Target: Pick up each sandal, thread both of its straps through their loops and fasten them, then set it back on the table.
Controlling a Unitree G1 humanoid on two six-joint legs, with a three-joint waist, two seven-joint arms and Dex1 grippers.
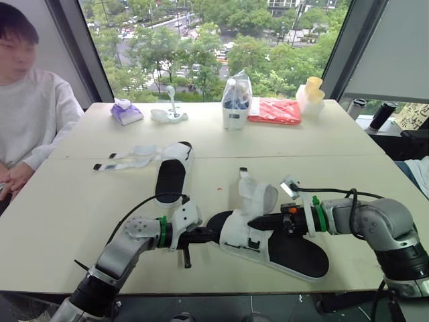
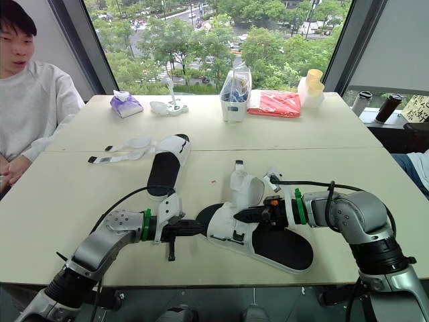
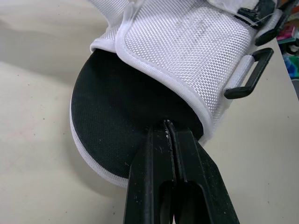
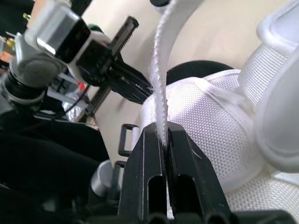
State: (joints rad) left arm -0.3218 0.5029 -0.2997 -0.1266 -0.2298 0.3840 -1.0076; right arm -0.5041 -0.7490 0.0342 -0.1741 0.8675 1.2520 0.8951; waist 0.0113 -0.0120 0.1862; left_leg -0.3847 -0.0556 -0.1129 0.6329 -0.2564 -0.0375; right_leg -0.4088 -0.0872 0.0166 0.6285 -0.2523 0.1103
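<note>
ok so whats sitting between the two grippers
The near sandal: its white mesh upper spans the gap, seen in both eye views. The left gripper pinches its sole end, the right gripper a strap.

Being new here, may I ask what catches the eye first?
Both arms' jaws are clamped on the near sandal at the front of the table: left on its black footbed, right on a white strap. A second sandal lies beyond, its straps loose; a person sits at the left.

Bright daylight pours through the windows beyond the far edge of the table, lighting its pale top evenly, with only a faint, soft shadow under the sandal near the front edge.
</note>
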